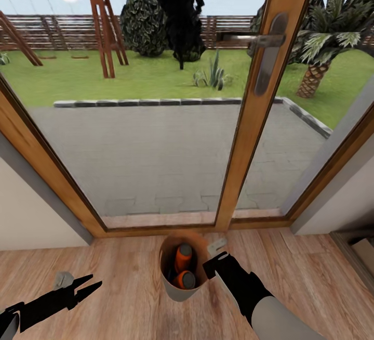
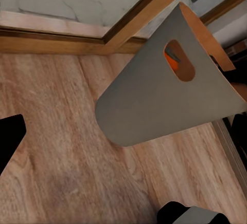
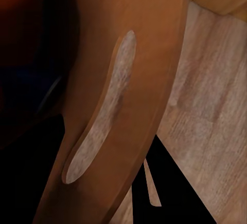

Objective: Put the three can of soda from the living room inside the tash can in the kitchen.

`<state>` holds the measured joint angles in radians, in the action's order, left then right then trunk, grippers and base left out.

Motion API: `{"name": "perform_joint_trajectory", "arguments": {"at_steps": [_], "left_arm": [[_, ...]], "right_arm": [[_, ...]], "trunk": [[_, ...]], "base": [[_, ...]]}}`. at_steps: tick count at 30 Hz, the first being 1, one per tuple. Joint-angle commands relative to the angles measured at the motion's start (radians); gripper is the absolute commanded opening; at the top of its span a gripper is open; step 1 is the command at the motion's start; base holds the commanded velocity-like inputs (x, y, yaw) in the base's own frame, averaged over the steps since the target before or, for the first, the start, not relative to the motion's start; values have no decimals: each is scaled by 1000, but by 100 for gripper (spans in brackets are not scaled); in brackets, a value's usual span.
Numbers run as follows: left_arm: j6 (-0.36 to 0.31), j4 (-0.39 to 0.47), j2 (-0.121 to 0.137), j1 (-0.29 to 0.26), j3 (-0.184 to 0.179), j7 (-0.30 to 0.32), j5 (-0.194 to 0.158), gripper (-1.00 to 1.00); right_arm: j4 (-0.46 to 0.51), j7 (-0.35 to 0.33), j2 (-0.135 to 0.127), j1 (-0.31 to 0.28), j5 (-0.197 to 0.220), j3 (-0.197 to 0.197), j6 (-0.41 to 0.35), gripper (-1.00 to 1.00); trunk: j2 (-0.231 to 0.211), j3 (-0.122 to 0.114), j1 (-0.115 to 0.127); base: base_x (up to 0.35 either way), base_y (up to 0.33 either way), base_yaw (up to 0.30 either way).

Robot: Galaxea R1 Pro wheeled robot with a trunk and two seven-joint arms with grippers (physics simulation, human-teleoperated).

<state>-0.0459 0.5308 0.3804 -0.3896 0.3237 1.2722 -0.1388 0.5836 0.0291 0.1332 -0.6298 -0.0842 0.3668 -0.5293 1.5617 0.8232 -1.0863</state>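
Left hand (image 1: 85, 285) hangs released over the wood floor (image 1: 124, 298), well apart from the bin. Trash can (image 1: 179, 290) sits between our arms, just before the garden door frame (image 1: 249, 121); two orange soda cans (image 1: 183, 257) show inside. Right hand (image 1: 214, 257) clamps the bin's rim wall. Risk: the one-sided grip tilts the bin and cans spill. Door close ahead; open floor on both sides.
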Motion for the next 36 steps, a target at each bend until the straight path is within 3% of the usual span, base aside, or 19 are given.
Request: {"name": "perform_joint_trajectory", "arguments": {"at_steps": [1, 10, 18, 36], "left_arm": [[0, 0, 0, 0, 0, 0, 0, 100], [1, 1, 0, 0, 0, 4, -1, 100], [1, 1, 0, 0, 0, 4, -1, 100], [1, 1, -1, 0, -2, 4, -1, 100]], "right_arm": [[1, -9, 0, -1, 4, 0, 2, -100], [2, -9, 0, -1, 4, 1, 5, -100], [17, -9, 0, -1, 3, 1, 64, -100], [53, -9, 0, -1, 4, 1, 71, -100]], "trunk": [[7, 3, -4], [70, 31, -38], [126, 56, -69], [252, 113, -138]], "base": [[0, 0, 0], [0, 0, 0], [0, 0, 0], [0, 0, 0]]}}
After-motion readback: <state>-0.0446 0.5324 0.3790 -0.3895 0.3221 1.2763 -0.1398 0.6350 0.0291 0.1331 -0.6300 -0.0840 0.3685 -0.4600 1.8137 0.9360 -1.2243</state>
